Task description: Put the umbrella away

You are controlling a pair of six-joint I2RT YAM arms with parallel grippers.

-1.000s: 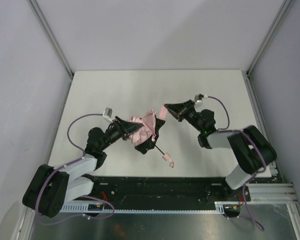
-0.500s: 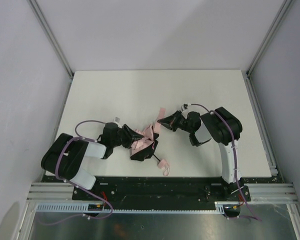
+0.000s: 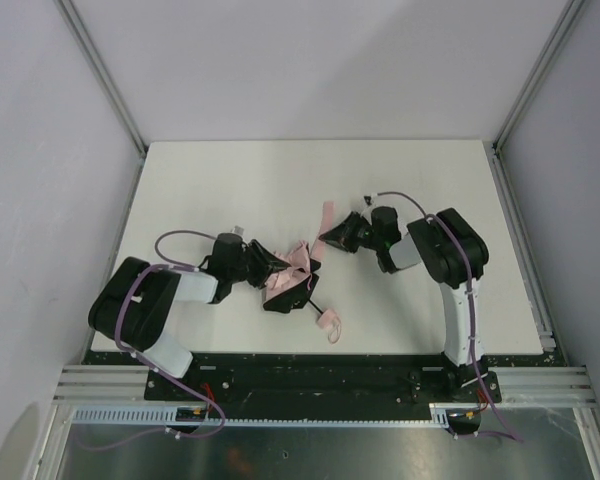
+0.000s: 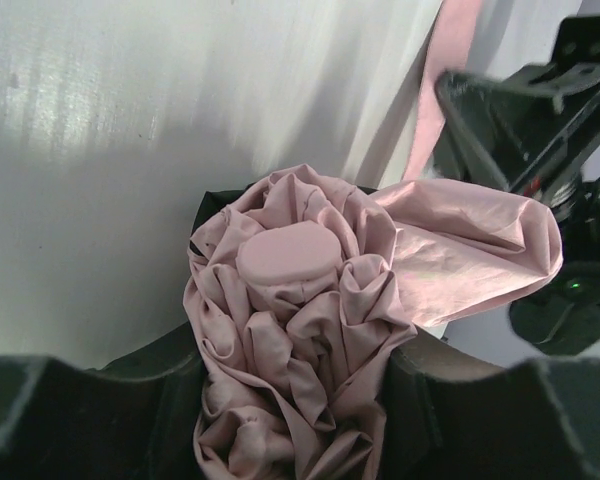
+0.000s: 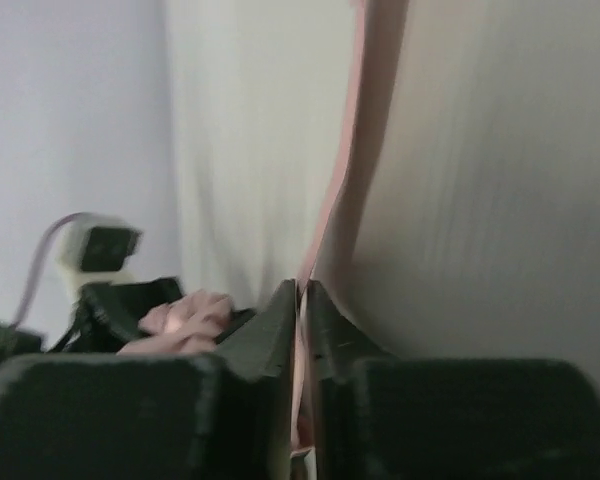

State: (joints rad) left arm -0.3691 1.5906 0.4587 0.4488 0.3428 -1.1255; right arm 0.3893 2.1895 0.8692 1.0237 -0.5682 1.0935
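The umbrella lies bunched on the white table between the two arms, pale pink fabric over black ribs. Its black shaft runs down to the pink handle and thin wrist strap. My left gripper is shut on the crumpled canopy; in the left wrist view the fabric fills the space between the jaws, with a round pink cap above. My right gripper is shut on a flat pink band of the umbrella and holds it taut and upright.
The white table is ringed by grey walls with metal posts at the corners. The black rail carrying the arm bases runs along the near edge. The right gripper body shows close behind the fabric in the left wrist view.
Both arms have folded lower and closer to the umbrella. The right gripper has moved down with the pink band, now pulled straighter. The bundle has shifted slightly.
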